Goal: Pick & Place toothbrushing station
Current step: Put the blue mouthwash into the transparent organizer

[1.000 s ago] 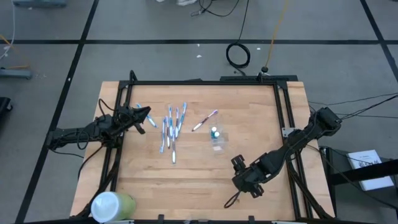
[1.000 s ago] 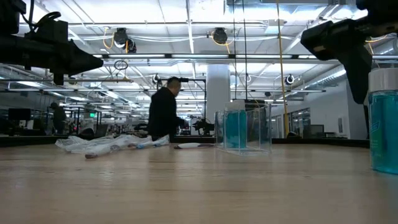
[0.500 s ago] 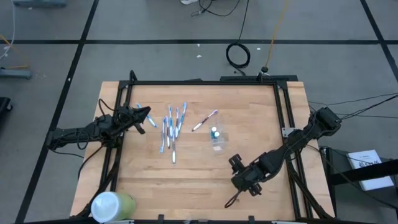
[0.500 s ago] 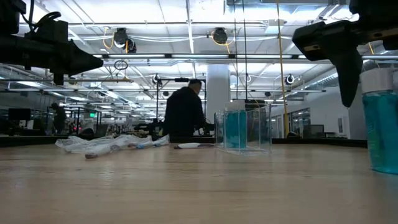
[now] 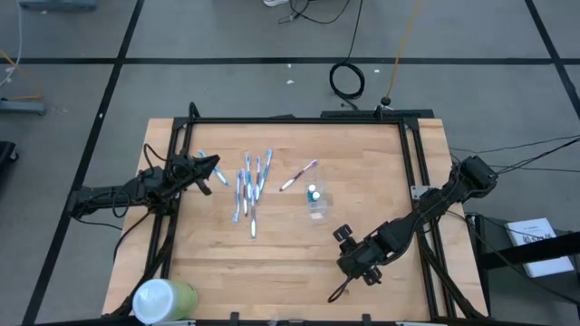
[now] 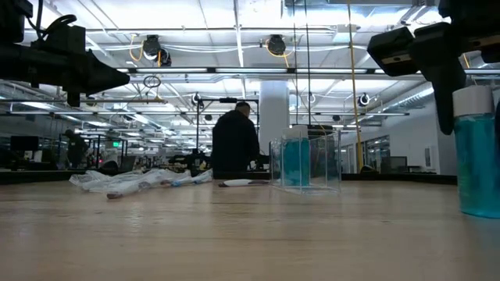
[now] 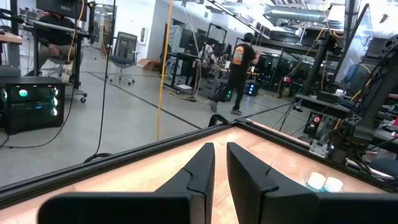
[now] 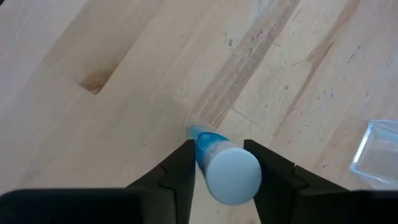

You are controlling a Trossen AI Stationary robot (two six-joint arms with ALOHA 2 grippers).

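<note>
A white-capped blue tube [image 8: 227, 171] stands upright on the wooden table near its right front, with my right gripper [image 5: 345, 238] shut on it. Farther back stands the small clear cup [image 5: 317, 209] with two more tubes upright inside. Several blue-and-white toothbrushes [image 5: 249, 186] lie flat left of the cup, and a pinkish-purple brush [image 5: 299, 175] lies beside them. My left gripper [image 5: 214, 166] hovers shut at the table's left side, holding nothing. My right gripper pinches the tube's upper part, just under the white cap [image 6: 473, 117], between its two fingers [image 8: 183, 168]. The fingers slant down from the table's near right side. The tube stays upright with its base [image 8: 194, 132] on the table.
A large pale-green cylindrical container [image 5: 163, 299] stands at the near left corner. A black frame [image 5: 299, 120] runs along the table's far, left and right sides. Bare wood lies between the cup and the near edge. A person stands in the room beyond.
My right gripper's fingers have drawn together around the tube while the hand kept its place. In the low view the tube has slid a little sideways toward one finger and stayed upright. A person has walked across the room behind.
</note>
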